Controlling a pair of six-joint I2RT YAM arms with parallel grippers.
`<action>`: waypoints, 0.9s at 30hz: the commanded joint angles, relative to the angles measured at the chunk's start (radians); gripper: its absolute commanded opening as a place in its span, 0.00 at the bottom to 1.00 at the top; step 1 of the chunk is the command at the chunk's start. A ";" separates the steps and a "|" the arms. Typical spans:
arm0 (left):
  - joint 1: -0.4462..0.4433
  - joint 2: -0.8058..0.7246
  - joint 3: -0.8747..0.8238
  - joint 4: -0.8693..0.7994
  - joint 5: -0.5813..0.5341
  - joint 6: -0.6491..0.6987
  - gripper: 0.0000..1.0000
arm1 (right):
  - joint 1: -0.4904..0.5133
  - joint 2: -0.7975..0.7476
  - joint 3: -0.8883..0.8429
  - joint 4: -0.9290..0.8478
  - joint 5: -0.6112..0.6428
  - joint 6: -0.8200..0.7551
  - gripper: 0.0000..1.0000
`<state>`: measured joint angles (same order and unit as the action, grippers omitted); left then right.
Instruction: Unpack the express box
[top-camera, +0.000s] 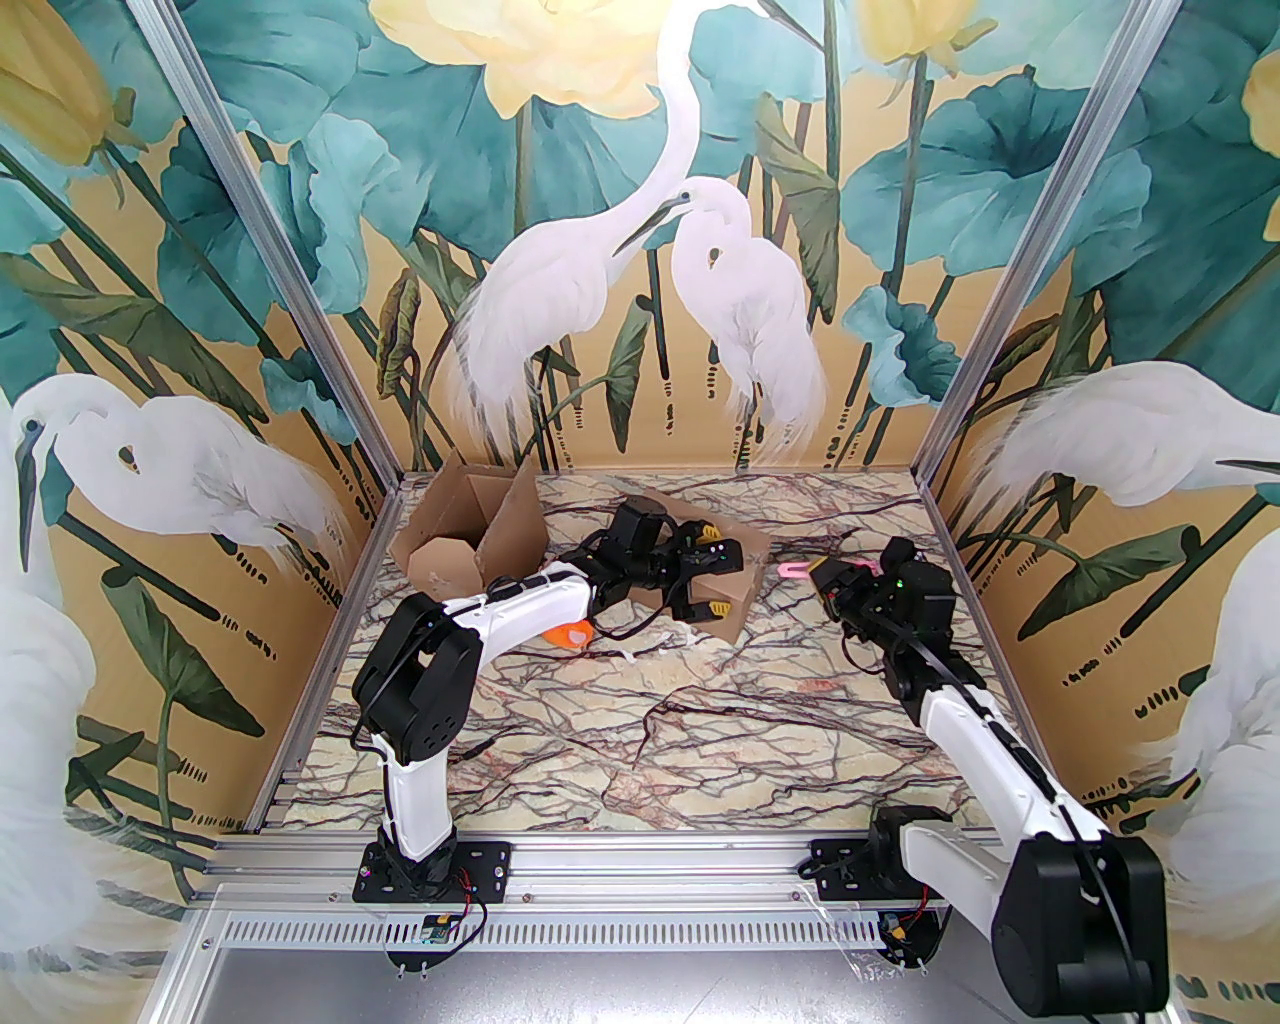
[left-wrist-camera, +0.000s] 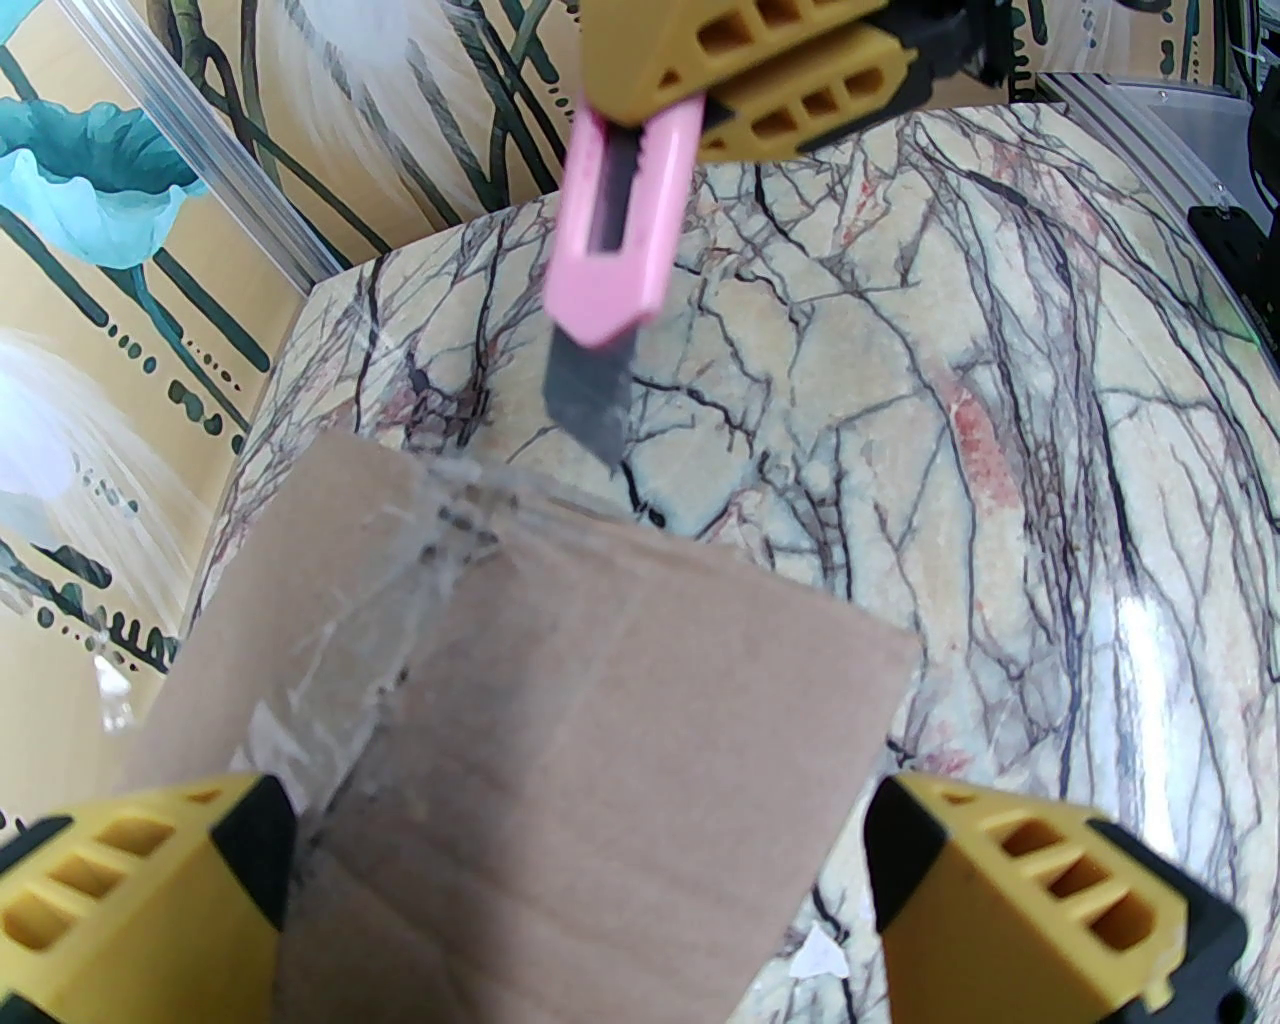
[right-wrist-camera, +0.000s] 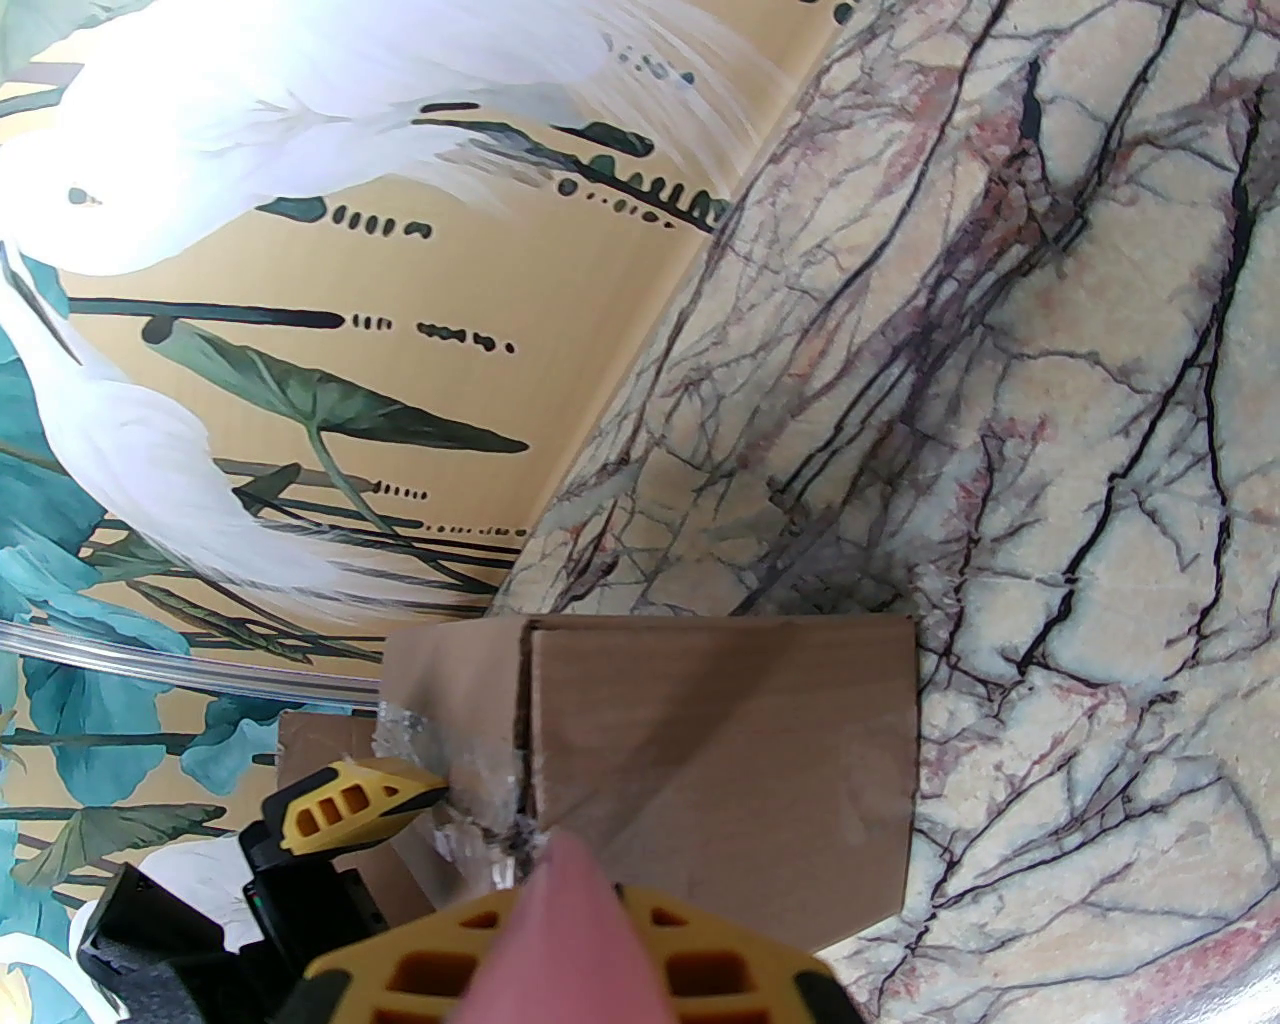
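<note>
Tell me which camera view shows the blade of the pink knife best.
The left wrist view: the pink knife faces the camera, grey blade extended. The top view shows a small pink sliver; the right wrist view shows its blurred handle, blade hidden.

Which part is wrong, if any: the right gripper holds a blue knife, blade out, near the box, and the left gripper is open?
The colour is wrong. The right gripper holds a pink knife, blade out, near the box, and the left gripper is open. The left wrist view shows it.
</note>
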<state>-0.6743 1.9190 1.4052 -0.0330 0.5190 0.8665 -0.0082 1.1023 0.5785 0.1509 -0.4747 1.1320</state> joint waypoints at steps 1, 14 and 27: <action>0.002 0.006 0.001 -0.013 0.009 -0.010 0.99 | 0.002 0.023 0.044 0.069 -0.013 -0.007 0.00; -0.003 -0.012 -0.026 0.092 -0.022 -0.011 1.00 | 0.004 0.031 0.056 0.098 -0.005 -0.001 0.00; -0.005 -0.012 -0.031 0.093 -0.030 -0.007 0.99 | 0.019 0.088 0.066 0.153 -0.016 0.017 0.00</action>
<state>-0.6746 1.9190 1.3842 0.0460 0.4992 0.8635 -0.0002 1.1774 0.6159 0.2607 -0.4782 1.1408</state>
